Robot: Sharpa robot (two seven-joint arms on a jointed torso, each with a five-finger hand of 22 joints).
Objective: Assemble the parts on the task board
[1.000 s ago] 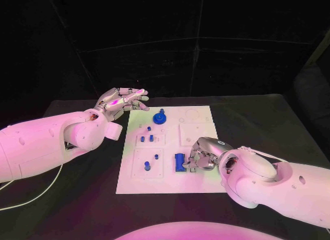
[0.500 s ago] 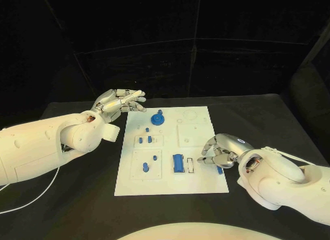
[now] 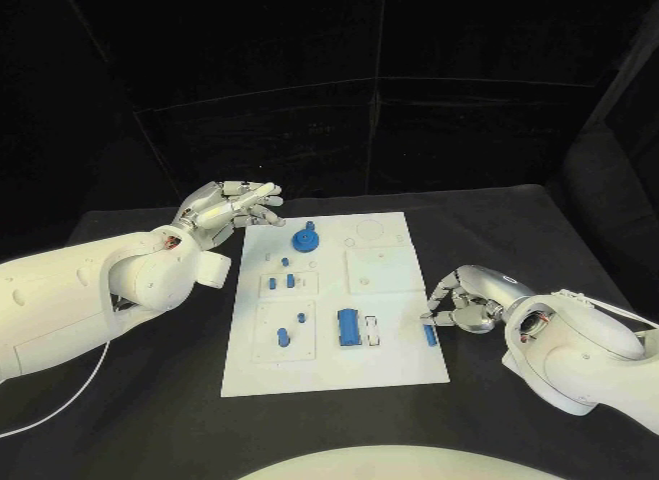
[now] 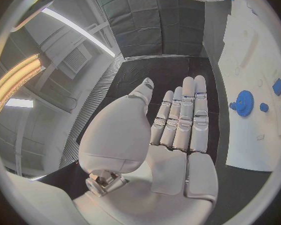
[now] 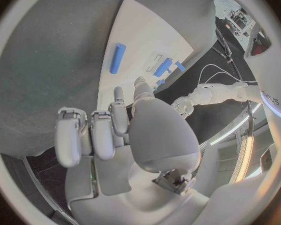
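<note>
Blue peg [image 3: 430, 335] on the board; right hand [image 3: 466, 300] has moved rightward.

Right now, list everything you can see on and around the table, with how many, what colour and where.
table: one, black, under everything.
task board: one, white, middle of the table.
gear: one, blue, far left part of the board.
small pieces: several, blue, down the board's left side.
block: one, blue, near middle of the board.
cylinder: one, blue, lying at the board's right edge.
cable: one, white, on the table under the left arm.
left robot hand: one, silver, raised off the board's far left corner, fingers straight, holding nothing.
right robot hand: one, silver, beside the cylinder, fingers curled, nothing seen in it.
</note>
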